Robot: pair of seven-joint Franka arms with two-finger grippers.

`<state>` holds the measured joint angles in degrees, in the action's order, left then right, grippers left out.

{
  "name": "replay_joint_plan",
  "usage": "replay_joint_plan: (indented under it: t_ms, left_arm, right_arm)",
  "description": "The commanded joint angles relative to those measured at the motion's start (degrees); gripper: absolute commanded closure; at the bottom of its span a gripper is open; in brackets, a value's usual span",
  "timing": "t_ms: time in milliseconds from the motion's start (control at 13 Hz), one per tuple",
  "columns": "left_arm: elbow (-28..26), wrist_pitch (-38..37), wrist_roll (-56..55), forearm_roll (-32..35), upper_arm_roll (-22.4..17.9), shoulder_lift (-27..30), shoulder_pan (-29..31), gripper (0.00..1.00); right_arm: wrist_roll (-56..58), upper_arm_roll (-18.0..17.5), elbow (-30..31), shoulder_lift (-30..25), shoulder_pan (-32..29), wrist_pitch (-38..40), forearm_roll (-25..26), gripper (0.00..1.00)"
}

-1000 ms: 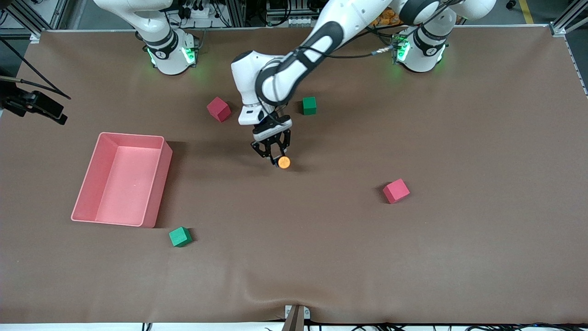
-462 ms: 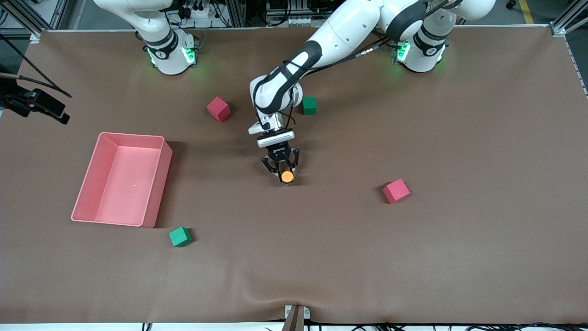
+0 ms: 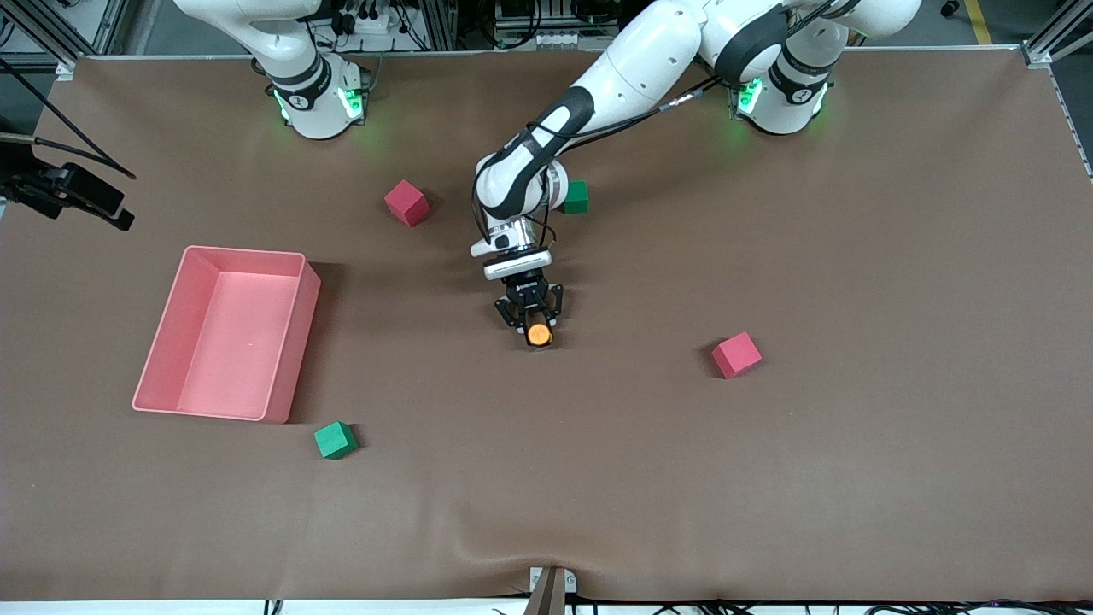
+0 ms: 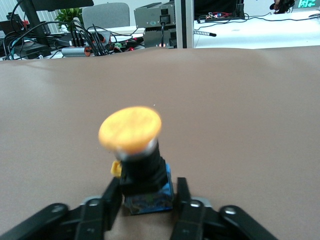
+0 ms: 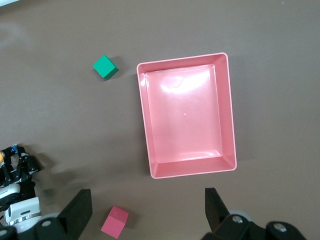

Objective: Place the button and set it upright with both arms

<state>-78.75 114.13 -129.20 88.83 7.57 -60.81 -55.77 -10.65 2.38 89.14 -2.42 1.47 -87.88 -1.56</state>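
L claw (image 3: pixel 531 322) sits mid-frame in front view, low over the bench (image 3: pixel 854 478), pinching the button (image 3: pixel 538 334) by its black body. L wrist view: fingers (image 4: pixel 102 212) press either side of the button's body (image 4: pixel 145 175); orange cap (image 4: pixel 130 128) points up, so button stands upright. Blue base shows betw. the fingers. Whether button touches the bench: cannot tell. L arm (image 3: pixel 632 64) comes in from upper right of front view and reaches toward centre.

R claw (image 5: pixel 147 212) seen in R wrist view and at left edge of front view: fingers spread wide, nothing betw. them, high over the pink tray (image 5: pixel 186 114). R arm (image 3: pixel 256 26) waits; base + lower links at upper left of front view, claw at left edge.

Around the L claw in front view:
- green cube (image 3: pixel 576 196) just above it, partly hidden by L arm's wrist
- pink cube (image 3: pixel 406 202) upper left of centre
- pink cube (image 3: pixel 736 354) right of centre, slightly lower than button
- green cube (image 3: pixel 335 440) lower left, near tray corner
- pink tray (image 3: pixel 184 333) at left, open side up, nothing in it

Bench covered in brown sheet.
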Motion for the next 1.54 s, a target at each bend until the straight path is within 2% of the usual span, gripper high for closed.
replay_joint_plan:
  t_ms: [0,154,385,615,846,1000,1077,1308,1462]
  left_arm:
    - [1.2,-2.1,-0.3,-0.8,-0.2,-0.1,-0.7,0.00]
    - [1.5,-4.1,-0.1,-7.1,0.4,1.9,-2.3,0.00]
    - [1.7,-6.0,3.4,-22.7,2.4,7.9,-5.1,0.00]
    - [1.8,-15.3,11.0,-38.1,7.8,17.1,-5.5,0.00]
    - [1.8,-20.0,18.6,-50.6,7.6,28.2,-3.8,0.00]
    - [1.8,-22.7,29.4,-58.7,7.5,37.0,1.4,0.00]
    - [1.8,-24.4,35.4,-60.5,7.5,40.6,4.8,0.00]
    - [1.8,-28.2,54.3,-65.4,7.5,48.4,15.1,0.00]
    - [1.8,-28.6,68.8,-71.7,7.5,53.1,25.0,0.00]
  right_arm:
    - [0.7,0.4,0.3,-0.9,0.4,0.0,-0.4,0.00]
    - [0.7,0.4,0.3,-0.9,0.3,0.0,-0.4,0.00]
    - [0.6,0.4,0.4,-0.8,0.4,0.0,-0.4,0.00]
    - [0.6,0.4,0.3,-0.7,0.4,0.0,-0.3,0.00]
    - [0.7,0.4,0.3,-0.6,0.4,0.0,-0.2,0.00]
    - [0.7,0.4,0.0,-0.4,0.4,0.1,-0.3,0.00]
    - [0.6,0.4,0.0,-0.5,0.4,0.1,-0.2,0.00]
    - [0.6,0.4,0.0,-0.4,0.4,0.3,-0.2,0.00]
    - [0.6,0.4,0.0,-0.4,0.3,0.3,-0.2,0.00]
